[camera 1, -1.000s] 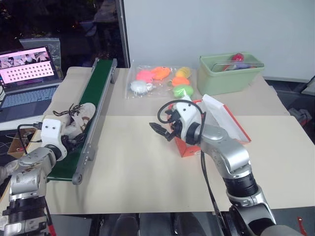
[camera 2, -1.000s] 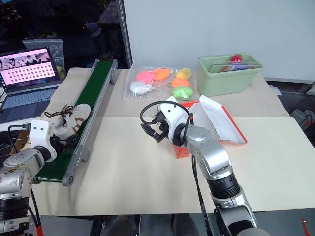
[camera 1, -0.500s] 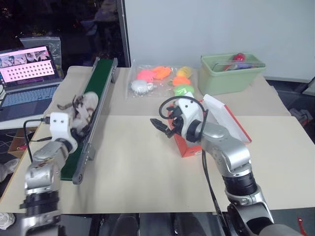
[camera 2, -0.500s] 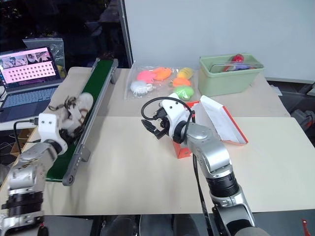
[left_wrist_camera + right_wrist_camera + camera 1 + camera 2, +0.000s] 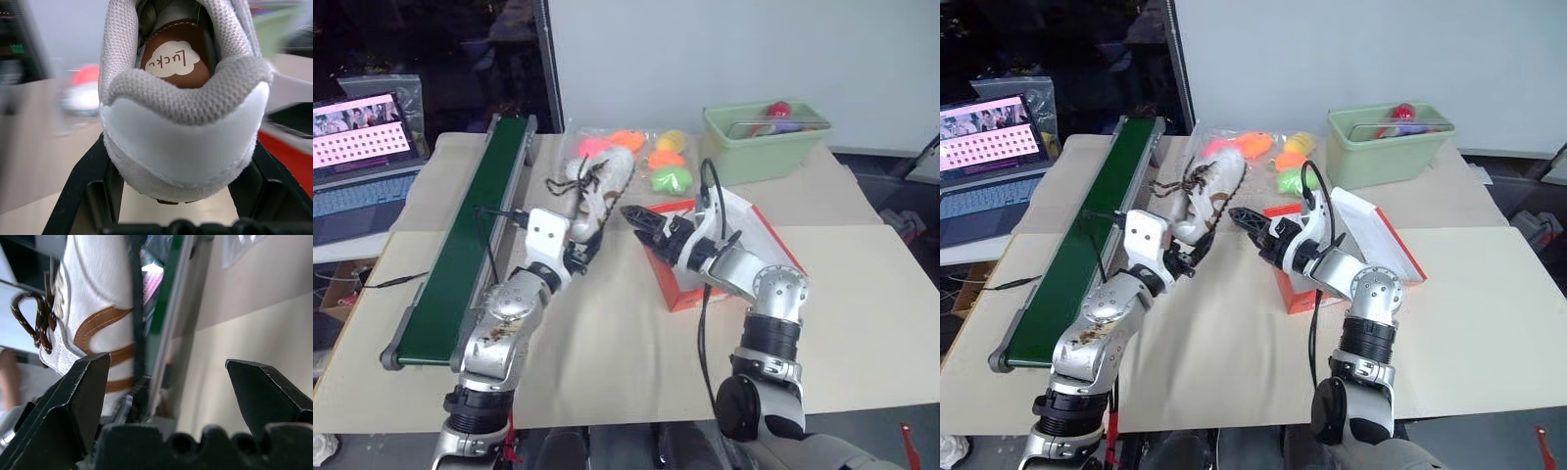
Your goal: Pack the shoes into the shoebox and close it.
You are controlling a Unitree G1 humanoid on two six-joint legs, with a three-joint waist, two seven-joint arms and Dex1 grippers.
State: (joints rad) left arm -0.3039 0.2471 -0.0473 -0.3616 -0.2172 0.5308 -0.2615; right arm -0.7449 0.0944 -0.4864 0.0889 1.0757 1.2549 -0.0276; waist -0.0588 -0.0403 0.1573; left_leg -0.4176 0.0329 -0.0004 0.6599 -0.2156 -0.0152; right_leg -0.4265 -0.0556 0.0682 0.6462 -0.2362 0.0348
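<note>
- The left end effector [image 5: 579, 247] is clamped on the heel of one shoe [image 5: 595, 188], its two black fingers [image 5: 80, 183] pressing either side of the heel cup. Held this way, the toe sticks up and away from the arm, which looks meant to free the long end of the shoe for feeding into a box.
- The shoe hangs in the air above the worktop [image 5: 607, 343], between the green conveyor [image 5: 460, 255] and the shoebox [image 5: 677, 290], so it seems to be in transit toward the box.
- The right end effector [image 5: 636, 217] is spread wide and holds nothing. It points across at the shoe, with its tips just beside the shoe's side — probably either to receive the shoe or to steady it.
- The shoebox sits open on the worktop under the right forearm, its red lid [image 5: 759, 235] tilted back on the far side. That leaves the white interior open from above, ready for packing; whether a shoe already lies inside I cannot tell, as the arm covers much of it.
- A clear bag of colourful toys [image 5: 656, 162] and a pale green bin [image 5: 764, 147] stand behind — well apart from the path between shoe and box.
- Judging from this, packing is at an early stage, and the lid is not yet closed.
</note>
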